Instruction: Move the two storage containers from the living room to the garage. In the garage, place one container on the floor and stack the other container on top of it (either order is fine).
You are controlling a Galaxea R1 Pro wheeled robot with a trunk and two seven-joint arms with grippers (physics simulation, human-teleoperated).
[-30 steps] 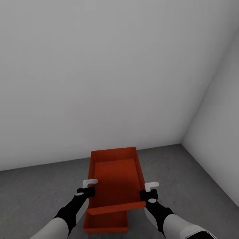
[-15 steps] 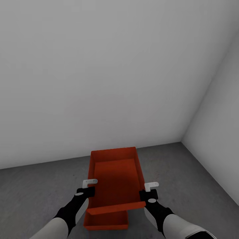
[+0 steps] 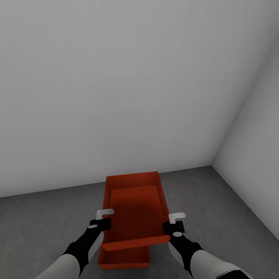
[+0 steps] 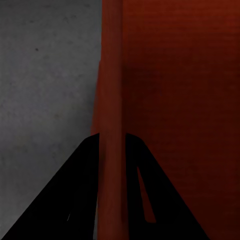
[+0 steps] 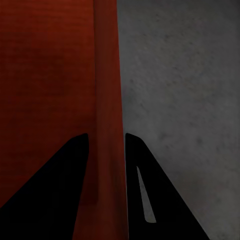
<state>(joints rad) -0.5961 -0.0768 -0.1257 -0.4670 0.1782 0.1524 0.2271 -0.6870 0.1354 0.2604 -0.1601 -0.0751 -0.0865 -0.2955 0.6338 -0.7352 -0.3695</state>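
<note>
Nothing is shifting between the earlier head views and this one: both arms and the bins are sitting exactly where they were.

The upper container (image 3: 133, 209) is hanging tilted over the lower container (image 3: 124, 259), which is resting on the grey concrete floor (image 3: 42, 217) of the garage, close to the white wall (image 3: 116, 85). The left gripper (image 3: 104, 217) is straddling the upper bin's left side wall, and the left wrist view is showing that wall (image 4: 111, 125) running between the dark jaws, so it is clamping the rim. The right gripper (image 3: 175, 221) is doing the same on the right wall (image 5: 107, 100).

The bin is looking like a stiff, light, empty plastic shell with smooth walls, so thin-rim pinches on opposite long sides seem the sensible hold, though slick plastic could be sliding if the two arms are pulling unevenly.

Most of the lower container is lying hidden beneath the upper one, with just its near end peeking out, so how well the two are lining up is hard to judge. Whether the upper bin is already touching the lower one I cannot tell.
</note>
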